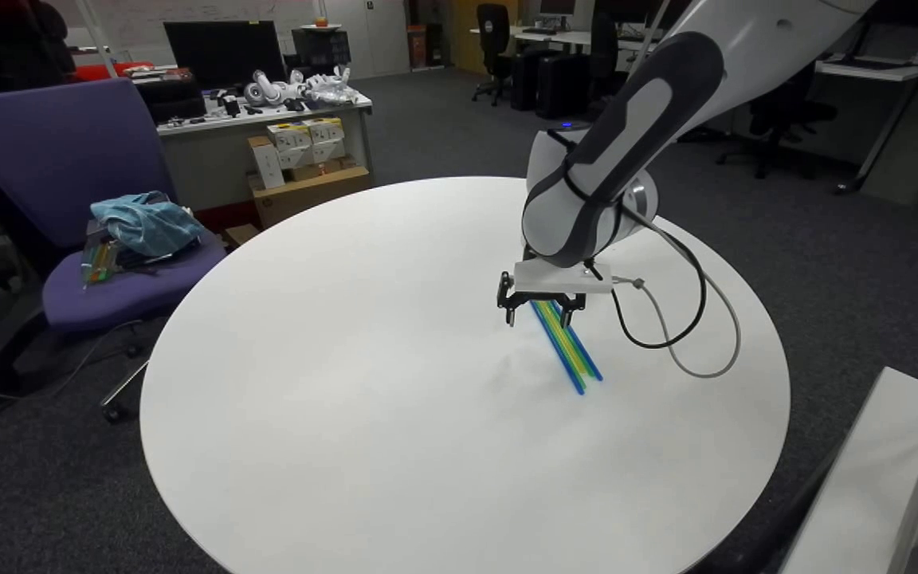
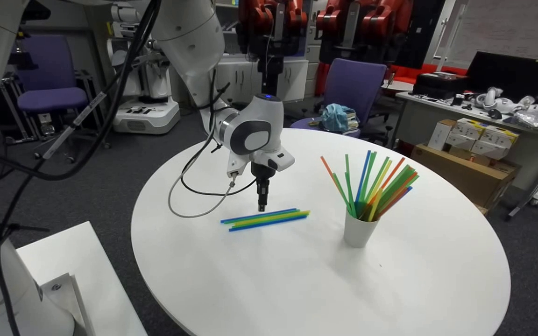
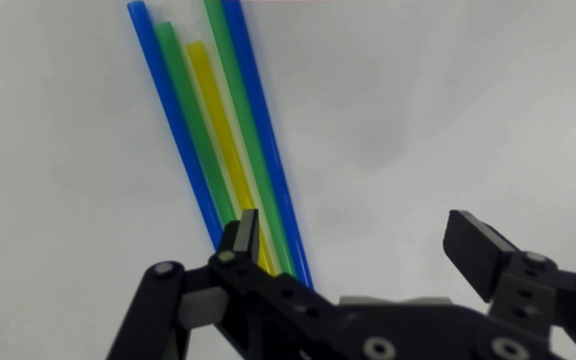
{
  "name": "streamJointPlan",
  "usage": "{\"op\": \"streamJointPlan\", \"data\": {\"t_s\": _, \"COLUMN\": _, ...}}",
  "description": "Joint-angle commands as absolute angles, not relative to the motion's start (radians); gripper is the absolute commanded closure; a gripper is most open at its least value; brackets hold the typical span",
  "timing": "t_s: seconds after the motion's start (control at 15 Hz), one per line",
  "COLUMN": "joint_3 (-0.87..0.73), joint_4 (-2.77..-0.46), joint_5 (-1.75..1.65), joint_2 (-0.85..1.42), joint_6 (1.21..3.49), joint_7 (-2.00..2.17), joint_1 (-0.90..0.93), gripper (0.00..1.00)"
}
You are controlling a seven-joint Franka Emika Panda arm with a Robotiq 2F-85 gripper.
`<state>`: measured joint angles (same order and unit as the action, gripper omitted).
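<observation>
Checking out the claw (image 3: 352,225): it's released, jaws spread wide, pointing down at the white table (image 1: 331,414). Right below it is a loose bunch of straws (image 3: 222,125), lying flat, side by side, with uneven ends. I count 5 in the wrist view: 2 blue, 2 green and 1 yellow, with a blue on each outer edge. From that angle the left finger (image 3: 238,242) covers part of the bunch, while the right finger (image 3: 473,245) stands off to the side of it. The left tip hangs above them, not touching any.

Well apart from the claw, on its right in an exterior view, there's a white cup (image 2: 360,233) standing upright. The cup straws (image 2: 396,189) fan out over its rim in green, orange, yellow and blue, mostly green.

Beside the claw, 1 black cable (image 1: 650,347) and 1 grey cable (image 1: 738,339) droop in loops from the arm (image 1: 634,119), visible in both exterior views. Farther out, left of the claw in an exterior view, is a purple chair (image 1: 52,151) with a blue cloth (image 1: 148,225) on its seat. Boxes (image 1: 297,157) sit stacked by a desk (image 1: 204,163) beyond the claw, same side.
</observation>
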<state>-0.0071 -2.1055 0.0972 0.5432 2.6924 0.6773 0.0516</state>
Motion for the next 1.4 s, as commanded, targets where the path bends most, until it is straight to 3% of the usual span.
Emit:
{"op": "streamJointPlan", "data": {"t_s": 0.0, "joint_3": -0.022, "joint_4": -2.097, "joint_5": 0.142, "joint_2": 0.546, "joint_6": 2.699, "joint_7": 0.635, "joint_1": 0.061, "gripper": 0.00}}
{"op": "streamJointPlan", "data": {"t_s": 1.13, "joint_3": -0.034, "joint_4": -2.095, "joint_5": 0.165, "joint_2": 0.591, "joint_6": 2.724, "joint_7": 0.626, "joint_1": 0.074, "gripper": 0.00}}
{"op": "streamJointPlan", "data": {"t_s": 1.2, "joint_3": -0.038, "joint_4": -2.094, "joint_5": 0.165, "joint_2": 0.594, "joint_6": 2.729, "joint_7": 0.630, "joint_1": 0.075, "gripper": 0.01}}
{"op": "streamJointPlan", "data": {"t_s": 1.33, "joint_3": -0.039, "joint_4": -2.092, "joint_5": 0.169, "joint_2": 0.598, "joint_6": 2.737, "joint_7": 0.628, "joint_1": 0.072, "gripper": 0.16}}
